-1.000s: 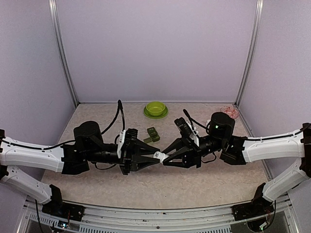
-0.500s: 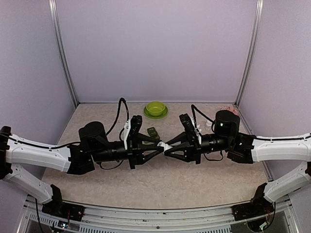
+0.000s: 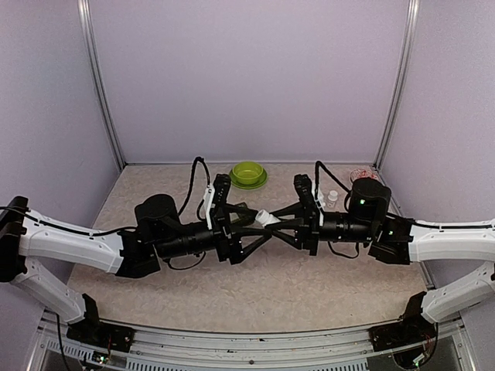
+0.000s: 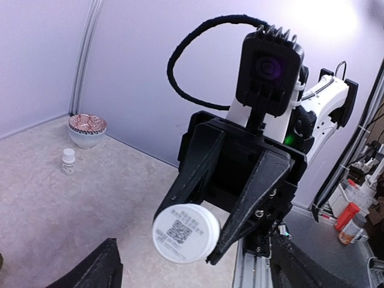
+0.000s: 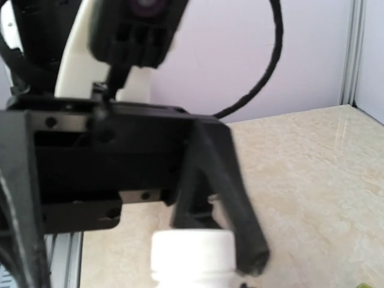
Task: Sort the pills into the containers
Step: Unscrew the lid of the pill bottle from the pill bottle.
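The left gripper (image 3: 255, 228) stands with its jaws spread wide on either side of a small white bottle (image 4: 185, 233), not closed on it. The bottle hangs above the middle of the table (image 3: 332, 286), lying level, long axis left to right, its QR-coded round end facing the left arm. The right gripper (image 3: 275, 222) pinches its other end.

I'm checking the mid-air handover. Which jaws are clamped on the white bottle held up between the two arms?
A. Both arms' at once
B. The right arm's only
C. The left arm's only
B: in the left wrist view the right gripper has its jaws pinched on the white bottle, while the left gripper has its jaws wide apart, not closed on it.
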{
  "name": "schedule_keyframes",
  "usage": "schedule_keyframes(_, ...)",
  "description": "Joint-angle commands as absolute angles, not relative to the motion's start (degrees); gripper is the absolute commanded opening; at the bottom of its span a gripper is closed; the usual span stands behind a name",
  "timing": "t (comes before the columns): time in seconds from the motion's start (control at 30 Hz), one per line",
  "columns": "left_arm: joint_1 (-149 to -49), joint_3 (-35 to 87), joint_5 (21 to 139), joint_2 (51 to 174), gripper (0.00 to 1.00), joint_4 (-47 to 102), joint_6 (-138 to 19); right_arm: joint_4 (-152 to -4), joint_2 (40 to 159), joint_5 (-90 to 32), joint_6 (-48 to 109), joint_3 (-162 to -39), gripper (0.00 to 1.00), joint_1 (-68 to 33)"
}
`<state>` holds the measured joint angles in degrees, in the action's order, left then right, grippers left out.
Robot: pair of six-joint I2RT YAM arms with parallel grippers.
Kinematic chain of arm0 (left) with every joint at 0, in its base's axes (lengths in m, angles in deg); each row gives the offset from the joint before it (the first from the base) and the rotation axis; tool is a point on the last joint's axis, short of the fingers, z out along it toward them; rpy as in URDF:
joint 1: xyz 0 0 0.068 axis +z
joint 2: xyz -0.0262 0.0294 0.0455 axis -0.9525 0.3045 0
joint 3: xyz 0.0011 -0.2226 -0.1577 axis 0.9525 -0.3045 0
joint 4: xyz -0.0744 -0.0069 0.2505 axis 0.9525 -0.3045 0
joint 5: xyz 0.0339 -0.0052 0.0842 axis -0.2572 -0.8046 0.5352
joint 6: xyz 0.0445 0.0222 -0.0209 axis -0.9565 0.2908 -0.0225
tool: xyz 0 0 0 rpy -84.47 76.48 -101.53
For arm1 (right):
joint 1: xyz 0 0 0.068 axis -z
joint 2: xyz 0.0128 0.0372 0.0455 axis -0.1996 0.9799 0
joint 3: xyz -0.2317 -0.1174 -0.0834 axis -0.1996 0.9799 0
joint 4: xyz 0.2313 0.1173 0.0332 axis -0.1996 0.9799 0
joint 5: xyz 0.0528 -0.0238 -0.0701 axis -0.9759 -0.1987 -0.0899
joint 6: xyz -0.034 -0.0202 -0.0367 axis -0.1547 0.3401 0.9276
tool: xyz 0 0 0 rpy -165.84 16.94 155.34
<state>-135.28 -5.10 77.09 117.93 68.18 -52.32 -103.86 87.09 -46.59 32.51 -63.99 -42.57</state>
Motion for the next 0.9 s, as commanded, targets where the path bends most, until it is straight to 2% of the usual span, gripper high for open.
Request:
schedule_keyframes(0.0, -133.9, -3.95, 76.11, 116.59, 0.97, 71.34, -53.52, -107.01, 88.05, -46.75, 31.95, -63.99, 0.19, -44.22)
schedule_keyframes(0.53, -130.13, -6.03, 56.01, 121.88, 0.99, 87.8, -48.31, -118.43, 95.09, -45.36, 24.81, -64.3, 0.16, -47.18)
schedule_keyframes(0.87, -129.32, -6.68, 53.54, 123.52, 0.99, 91.55, -45.42, -119.97, 96.7, -40.97, 21.9, -63.75, 0.16, -47.39)
